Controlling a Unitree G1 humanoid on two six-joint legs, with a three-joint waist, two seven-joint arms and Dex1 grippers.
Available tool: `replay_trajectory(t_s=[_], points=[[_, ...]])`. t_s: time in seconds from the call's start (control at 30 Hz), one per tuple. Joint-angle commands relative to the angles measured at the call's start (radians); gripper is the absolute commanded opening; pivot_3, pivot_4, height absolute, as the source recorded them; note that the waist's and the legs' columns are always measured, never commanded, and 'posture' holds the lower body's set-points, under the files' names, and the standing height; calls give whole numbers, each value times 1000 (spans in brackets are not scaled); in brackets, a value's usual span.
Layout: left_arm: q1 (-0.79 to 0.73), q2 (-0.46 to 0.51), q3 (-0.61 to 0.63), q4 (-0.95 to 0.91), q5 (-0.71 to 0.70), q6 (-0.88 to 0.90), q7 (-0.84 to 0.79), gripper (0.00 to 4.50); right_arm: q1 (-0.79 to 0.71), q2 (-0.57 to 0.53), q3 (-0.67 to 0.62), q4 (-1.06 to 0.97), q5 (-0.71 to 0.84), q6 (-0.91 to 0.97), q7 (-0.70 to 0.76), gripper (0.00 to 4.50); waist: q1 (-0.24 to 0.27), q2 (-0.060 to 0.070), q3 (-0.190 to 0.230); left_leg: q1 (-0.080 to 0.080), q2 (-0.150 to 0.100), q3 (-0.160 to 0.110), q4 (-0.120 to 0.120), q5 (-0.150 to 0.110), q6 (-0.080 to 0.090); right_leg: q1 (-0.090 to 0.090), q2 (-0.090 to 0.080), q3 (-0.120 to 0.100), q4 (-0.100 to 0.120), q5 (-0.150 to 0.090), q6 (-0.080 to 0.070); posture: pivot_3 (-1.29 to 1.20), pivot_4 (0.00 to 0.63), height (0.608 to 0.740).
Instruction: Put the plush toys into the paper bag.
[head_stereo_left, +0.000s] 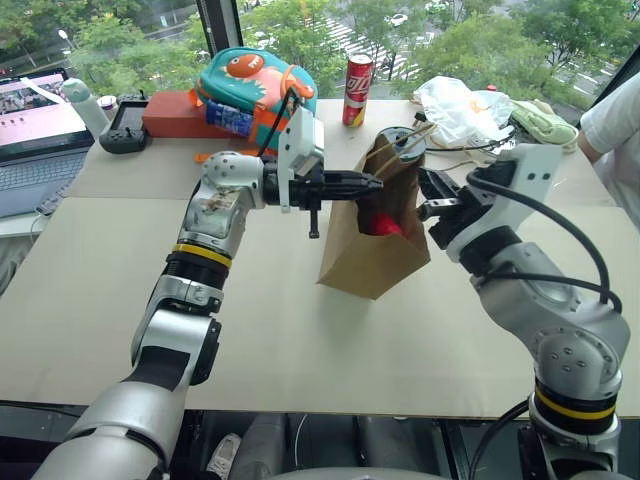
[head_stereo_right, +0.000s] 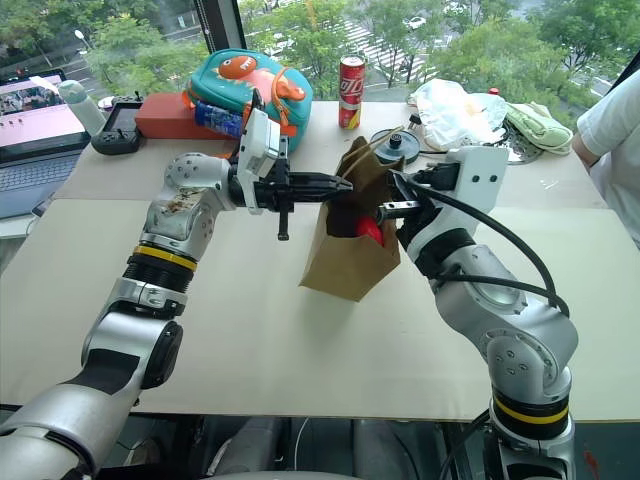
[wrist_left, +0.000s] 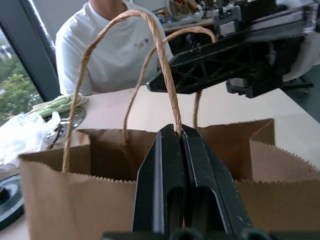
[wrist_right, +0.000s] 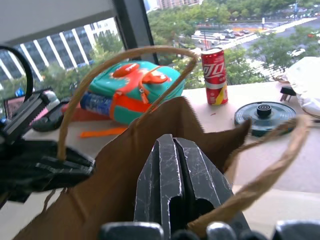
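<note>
The brown paper bag (head_stereo_left: 365, 262) stands tilted at the middle of the table with its mouth open. My left gripper (head_stereo_left: 374, 183) reaches in level from the left and is shut on one tan cord handle (wrist_left: 165, 65) at the bag's rim. A red plush toy (head_stereo_left: 381, 223) shows inside the bag's open side. At the right side of the bag's mouth, my right gripper (head_stereo_right: 393, 207) is shut, with nothing seen between its tips. The other cord handle (wrist_right: 265, 175) lies across the base of its fingers.
Along the table's back stand a teal-and-orange dinosaur backpack (head_stereo_left: 255, 85), a red can (head_stereo_left: 357, 90), a round black disc (head_stereo_left: 400, 140) and a white plastic bag (head_stereo_left: 460, 105). A laptop (head_stereo_left: 35, 120) sits at the far left. A person's sleeve (head_stereo_left: 615, 130) is at the right edge.
</note>
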Motion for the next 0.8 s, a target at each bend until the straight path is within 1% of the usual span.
replay_trajectory(t_s=[0.03,0.2,0.37,0.63,0.77,0.8], points=[[-7,8,55,-12,3,0,98,0,-29,-22,-9,-54,1,46,-9,21,0,0,0,0,0,0,0,0,0,0,0,0,0,0,0,0,150,740],[51,20,43,-71,-4,39,106,0,-69,-3,-19,-55,38,81,-28,21,-3,0,0,1,0,0,0,0,0,0,0,0,1,0,0,0,150,740],[101,16,34,-128,-15,80,113,0,-112,21,2,-60,51,115,-45,21,-2,0,0,1,0,0,0,0,0,0,0,0,1,0,0,0,150,740],[132,-9,40,-178,-38,127,123,0,-140,-3,39,-80,31,212,-73,21,0,0,0,1,0,0,0,0,0,0,0,0,1,0,0,0,150,740],[142,-7,43,-183,-38,139,123,0,-126,23,44,-70,20,238,-88,1150,-2,0,0,1,0,0,0,0,0,0,0,0,1,0,0,0,150,740],[144,-1,40,-184,-32,137,121,0,-122,33,39,-69,26,240,-91,1509,-2,0,0,1,0,0,0,0,0,0,0,0,1,0,0,0,150,740]])
